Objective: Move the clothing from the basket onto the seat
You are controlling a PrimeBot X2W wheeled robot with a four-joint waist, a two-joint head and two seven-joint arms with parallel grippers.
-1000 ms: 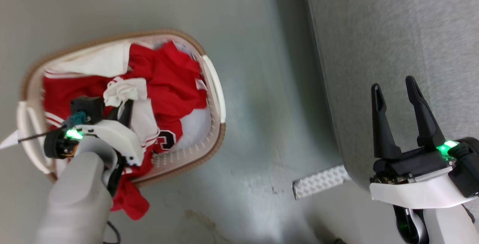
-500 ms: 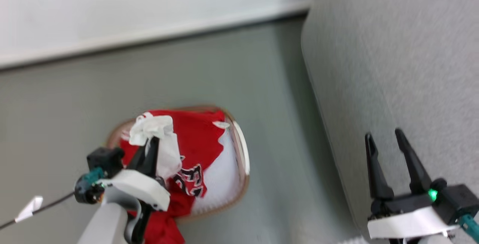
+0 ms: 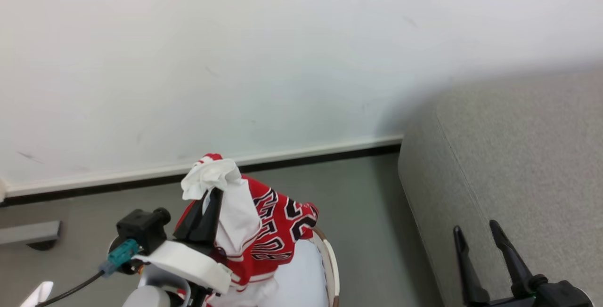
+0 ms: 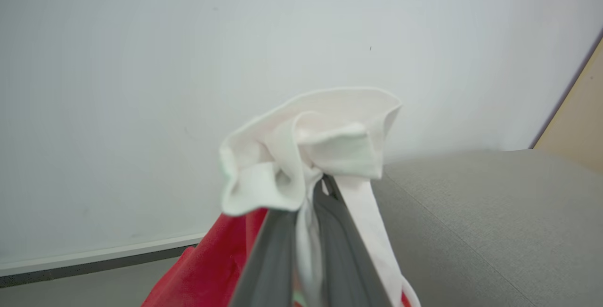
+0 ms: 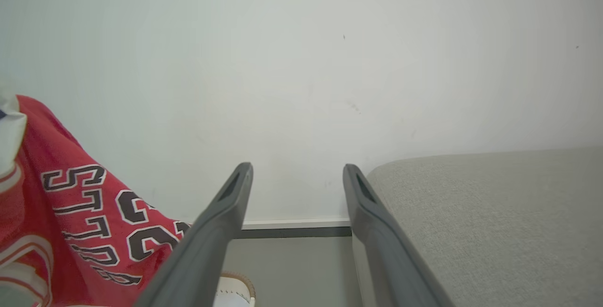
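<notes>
Carefully hold the clothing up with the left gripper (image 3: 213, 196) for the right one to take; right gripper (image 3: 475, 227) stands wide.

The basket (image 3: 331, 269), seemingly mostly hidden behind the clothing (image 3: 278, 231), is cut off by the head view's bottom edge, as is the right end effector (image 3: 475, 228) at its base. The left end effector (image 3: 210, 198) has its tips buried in white fabric.
</notes>
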